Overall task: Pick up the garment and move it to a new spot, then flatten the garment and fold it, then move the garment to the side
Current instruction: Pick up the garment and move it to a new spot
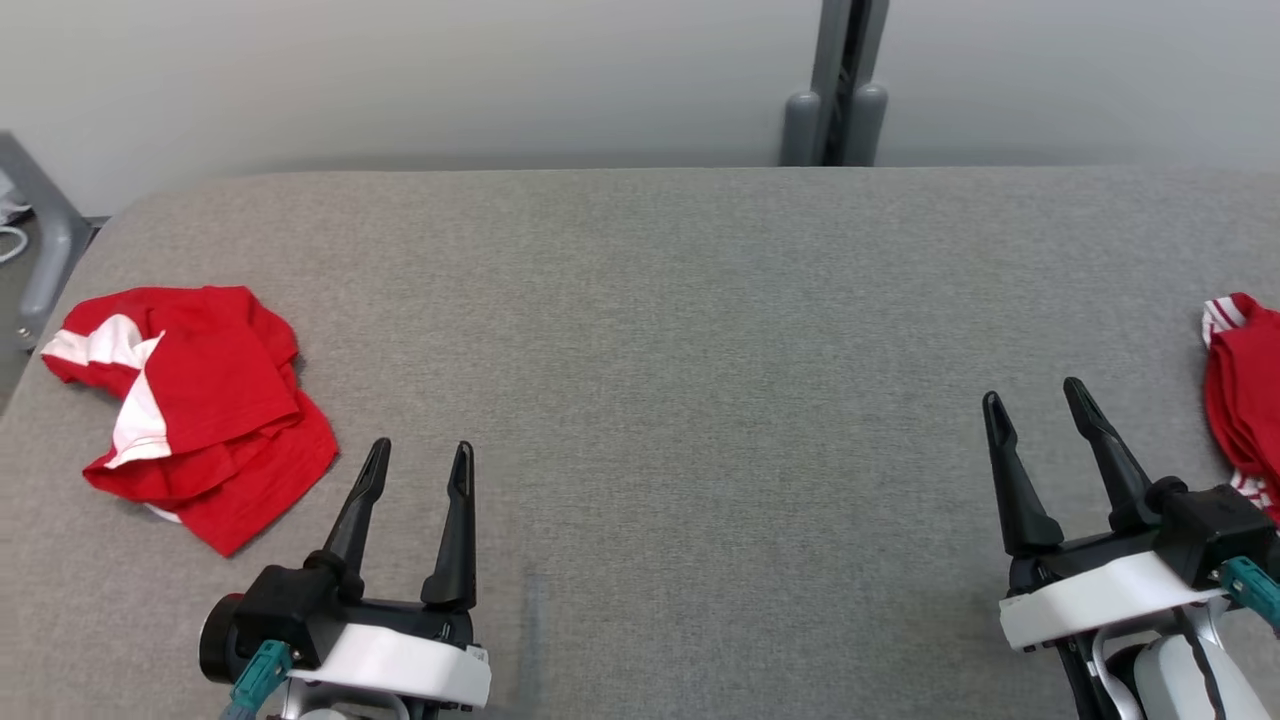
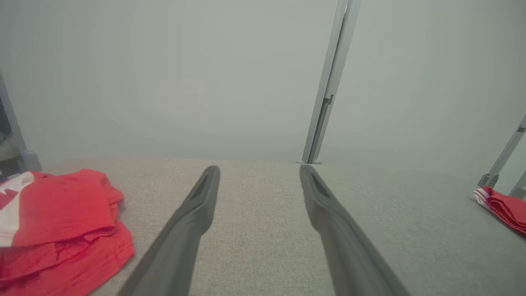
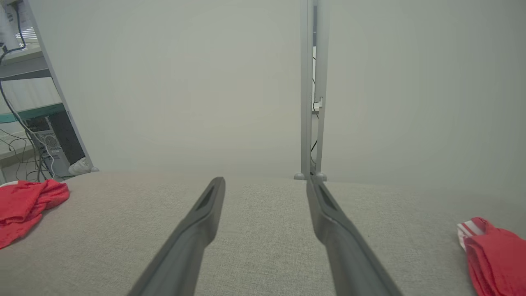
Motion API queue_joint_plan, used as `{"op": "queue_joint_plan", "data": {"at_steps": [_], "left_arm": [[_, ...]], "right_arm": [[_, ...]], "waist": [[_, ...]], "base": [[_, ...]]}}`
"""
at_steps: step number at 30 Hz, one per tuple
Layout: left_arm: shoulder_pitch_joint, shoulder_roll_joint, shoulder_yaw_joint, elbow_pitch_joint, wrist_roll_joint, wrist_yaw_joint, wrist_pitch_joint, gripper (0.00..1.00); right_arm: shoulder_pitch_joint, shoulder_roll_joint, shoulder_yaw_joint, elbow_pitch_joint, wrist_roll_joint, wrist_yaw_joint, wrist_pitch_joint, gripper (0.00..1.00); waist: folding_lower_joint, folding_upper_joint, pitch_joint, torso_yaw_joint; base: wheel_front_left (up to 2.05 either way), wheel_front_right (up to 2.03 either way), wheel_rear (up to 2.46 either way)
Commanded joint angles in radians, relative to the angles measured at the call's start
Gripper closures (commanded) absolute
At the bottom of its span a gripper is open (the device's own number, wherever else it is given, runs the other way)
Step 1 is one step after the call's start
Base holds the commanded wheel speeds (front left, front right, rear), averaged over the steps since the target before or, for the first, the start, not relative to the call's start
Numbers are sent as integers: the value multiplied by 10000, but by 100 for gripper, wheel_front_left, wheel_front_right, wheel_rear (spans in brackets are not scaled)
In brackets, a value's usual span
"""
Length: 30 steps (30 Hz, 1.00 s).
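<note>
Red crumpled garment (image 1: 220, 420) plus second red garment (image 1: 1250, 400): two garments, well apart

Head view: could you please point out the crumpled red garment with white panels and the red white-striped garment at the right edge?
crumpled red garment with white panels (image 1: 222, 392), head view, its red middle.
red white-striped garment (image 1: 1250, 392), head view, its red body.

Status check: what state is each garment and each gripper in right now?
Left garment: crumpled on the table, not held.
Right garment: looks folded, lying at the table's right edge, partly out of frame.
Left gripper: open, empty.
Right gripper: open, empty.
</note>
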Motion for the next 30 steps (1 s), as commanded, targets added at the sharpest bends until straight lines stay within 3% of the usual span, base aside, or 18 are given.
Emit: {"op": "queue_joint_plan", "data": {"at_steps": [1, 18, 30], "left_arm": [[-161, 40, 15, -6, -14, 39, 1, 0], [339, 35, 800, -93, 62, 63, 1, 0], [872, 38, 1262, -122, 286, -109, 2, 0]], "right_arm": [[54, -58, 16, -2, 50, -3, -45, 0], [135, -253, 1004, 271, 162, -3, -46, 0], [244, -43, 1458, 504, 339, -3, -46, 0]], "waist": [[0, -1, 46, 291], [0, -1, -328, 3012], [0, -1, -796, 3849]], "base": [[0, 0, 0], [0, 0, 0], [0, 0, 0]]}}
